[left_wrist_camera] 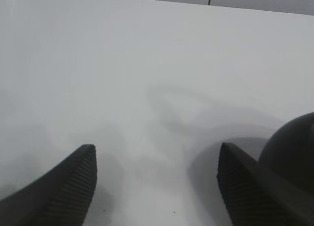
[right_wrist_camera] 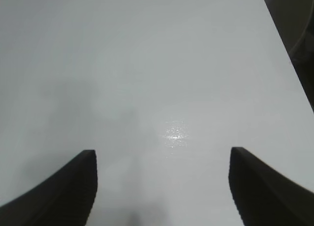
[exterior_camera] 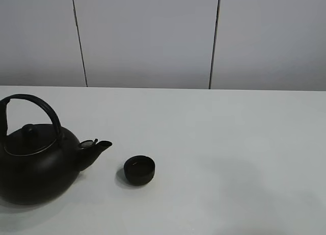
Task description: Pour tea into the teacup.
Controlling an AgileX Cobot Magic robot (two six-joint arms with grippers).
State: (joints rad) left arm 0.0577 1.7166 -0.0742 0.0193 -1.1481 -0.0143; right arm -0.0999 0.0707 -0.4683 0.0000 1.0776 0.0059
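Note:
The small matte-black teacup (exterior_camera: pixel 139 170) stands on the white table (exterior_camera: pixel 229 143), just right of the teapot's spout. The big black teapot (exterior_camera: pixel 35 163) with arched handle stands at the left, upright, spout pointing right. No tea is visible. Neither gripper shows in the exterior high view. My left gripper (left_wrist_camera: pixel 157 187) is open and empty above the table, with the teapot's rounded body (left_wrist_camera: pixel 292 152) beside one finger. My right gripper (right_wrist_camera: pixel 162 187) is open and empty over bare table.
A grey panelled wall (exterior_camera: pixel 153 36) stands behind the table's far edge. The table's edge and a dark area beyond it show in the right wrist view (right_wrist_camera: pixel 294 35).

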